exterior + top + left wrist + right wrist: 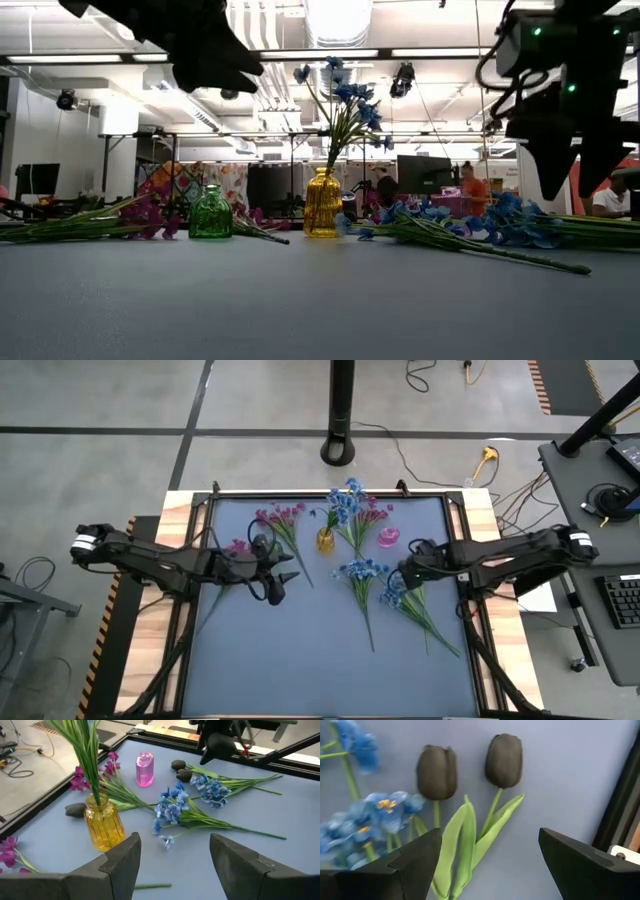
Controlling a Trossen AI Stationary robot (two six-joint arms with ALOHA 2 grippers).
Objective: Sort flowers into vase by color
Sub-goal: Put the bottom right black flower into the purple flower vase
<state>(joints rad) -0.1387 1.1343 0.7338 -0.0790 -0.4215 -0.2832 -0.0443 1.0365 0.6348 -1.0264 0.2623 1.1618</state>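
A yellow vase (pixel 326 541) holds blue flowers (pixel 348 500) upright. A pink vase (pixel 389 538) and a green vase (pixel 210 212) hold nothing. Magenta sprigs (pixel 283 518) lie at the far left, and another magenta sprig (pixel 237 546) lies by my left arm. Two blue sprigs (pixel 362 570) (pixel 395 595) lie flat at mid-table. Two dark tulip buds (pixel 437 772) (pixel 504 761) with green leaves lie on the mat. My left gripper (pixel 175 840) is open and empty above the mat, left of the yellow and pink vases. My right gripper (pixel 490 834) is open above the tulips' leaves, touching nothing.
The blue mat has a dark raised frame (pixel 460 560) along its edges, close to my right gripper. A third dark bud (pixel 75 810) lies beside the yellow vase. The near half of the mat (pixel 300 660) holds only flower stems. People and desks show in the room beyond.
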